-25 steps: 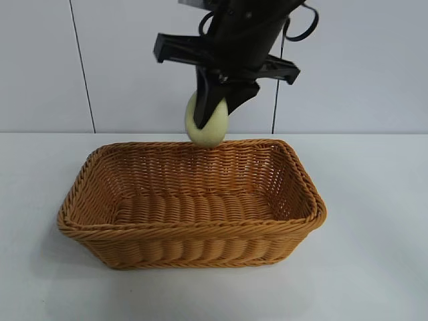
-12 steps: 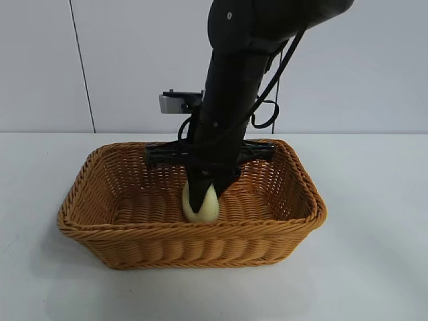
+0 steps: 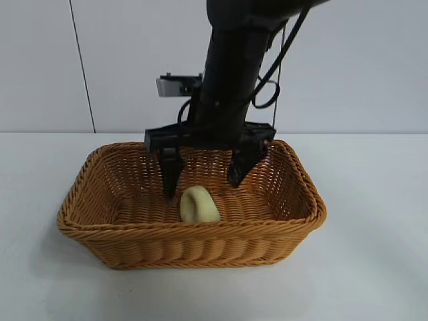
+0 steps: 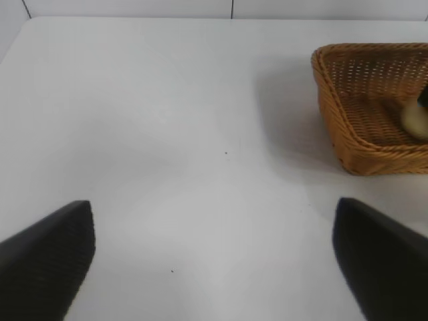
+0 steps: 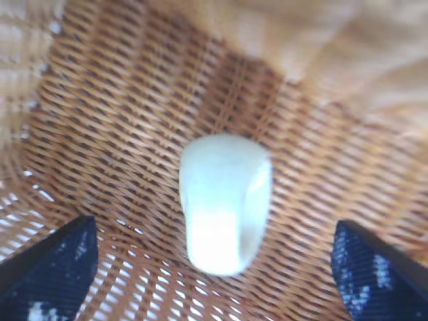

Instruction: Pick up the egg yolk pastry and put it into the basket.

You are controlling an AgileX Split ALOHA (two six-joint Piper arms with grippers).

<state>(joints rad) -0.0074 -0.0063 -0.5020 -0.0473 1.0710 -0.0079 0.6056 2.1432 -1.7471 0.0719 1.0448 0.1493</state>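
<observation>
The pale cream egg yolk pastry (image 3: 198,205) lies on the floor of the orange-tan wicker basket (image 3: 194,232), near its front wall. My right gripper (image 3: 202,184) hangs inside the basket just above the pastry, open, one finger on each side and clear of it. In the right wrist view the pastry (image 5: 224,200) rests on the weave between the spread fingers of the right gripper (image 5: 212,231). My left gripper (image 4: 212,204) is open and empty over bare table, away from the basket (image 4: 348,144); the pastry (image 4: 414,119) shows inside it.
The basket stands on a white table (image 3: 374,254) in front of a white panelled wall. The left gripper does not show in the exterior view.
The right gripper came down into the basket with the pastry, then opened and let it go. The pastry now lies tipped on the basket floor and the fingers stand apart above it.
</observation>
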